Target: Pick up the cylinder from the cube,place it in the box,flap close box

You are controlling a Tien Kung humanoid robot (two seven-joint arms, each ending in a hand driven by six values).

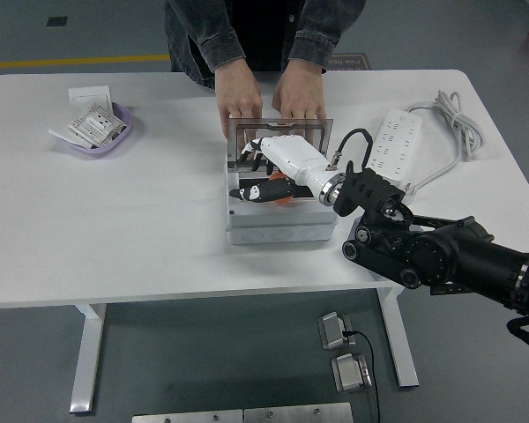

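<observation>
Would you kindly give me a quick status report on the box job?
Right hand inside the open box, fingers extended over an orange object. Left hand out of view. Person's hands holding the lid upright.

Right hand covers box interior; cylinder mostly hidden; grasp unclear.

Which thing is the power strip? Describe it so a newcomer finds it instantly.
Start at the white table and go to its right side, past the grey box in the middle. The power strip lies flat there: a long white block with rows of sockets, trailing a white cable.
</observation>
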